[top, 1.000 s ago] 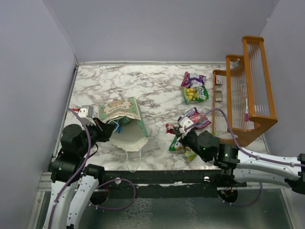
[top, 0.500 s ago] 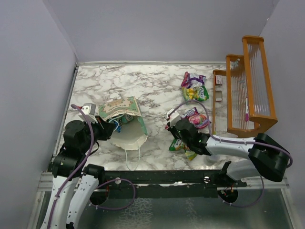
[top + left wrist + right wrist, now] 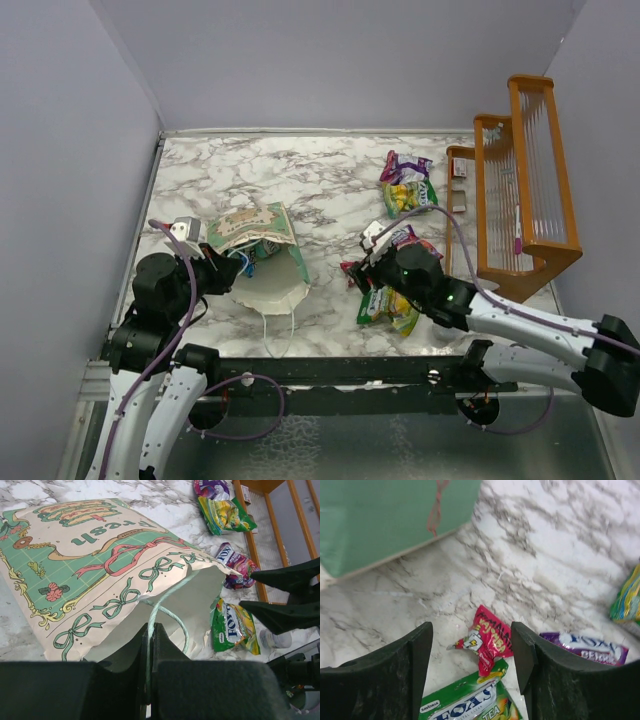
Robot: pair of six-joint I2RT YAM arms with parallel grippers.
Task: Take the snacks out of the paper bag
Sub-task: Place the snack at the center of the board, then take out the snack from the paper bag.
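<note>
One paper bag (image 3: 262,245) and five snack packets are counted on one marble table (image 3: 300,180): one red packet (image 3: 352,272), two purple ones (far purple packet (image 3: 398,166), near purple packet (image 3: 415,240)) and two green-and-yellow ones (far green packet (image 3: 412,197), near green packet (image 3: 385,305)); any contents of the bag cannot be counted. One wooden rack (image 3: 545,262) has three stepped tiers, and one small pale round cap (image 3: 272,639) shows in the left wrist view. Two arms are present, each with one two-finger gripper: left gripper (image 3: 150,635), right gripper (image 3: 471,635).
</note>
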